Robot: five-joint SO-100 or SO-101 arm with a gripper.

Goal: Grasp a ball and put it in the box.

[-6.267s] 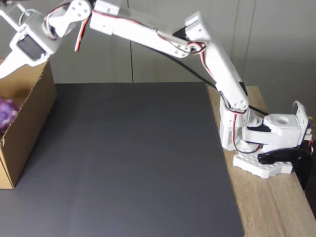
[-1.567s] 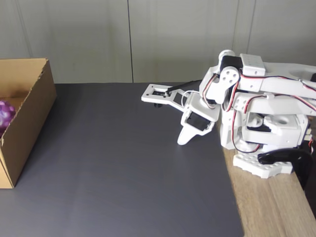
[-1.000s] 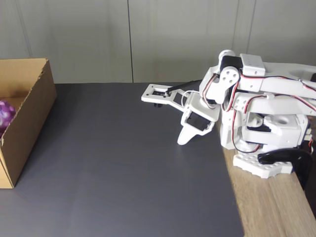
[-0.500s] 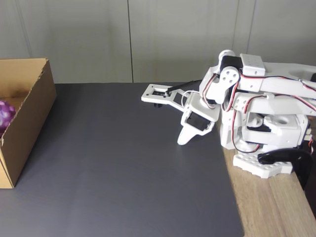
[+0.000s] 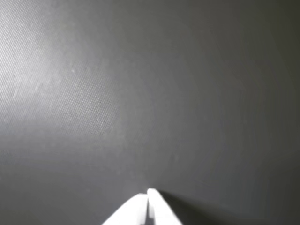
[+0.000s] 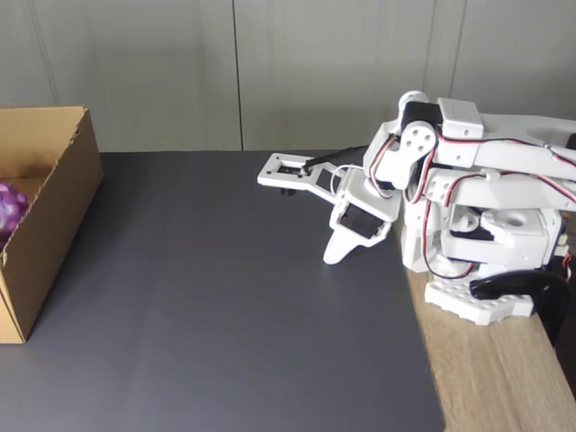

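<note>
Gripper [image 6: 329, 258] tips rest together, pointing almost level over the dark mat [image 6: 225, 297] just in front of the folded white arm [image 6: 468, 180] in the fixed view. From the wrist view the two white fingertips [image 5: 140, 208] meet at the bottom edge with no gap between them and nothing clenched there, right above the mat's fine weave [image 5: 140, 93]. The ball [image 6: 11, 207], purple and pink, sits inside the box [image 6: 54, 225] at the far left of the fixed view; the picture edge cuts it off, so I can make out just part of it, probably resting against the box floor. Box and gripper are well apart, with bare mat between them. The arm's base stands on the wooden tabletop [image 6: 504, 378] beside the mat's right edge.
</note>
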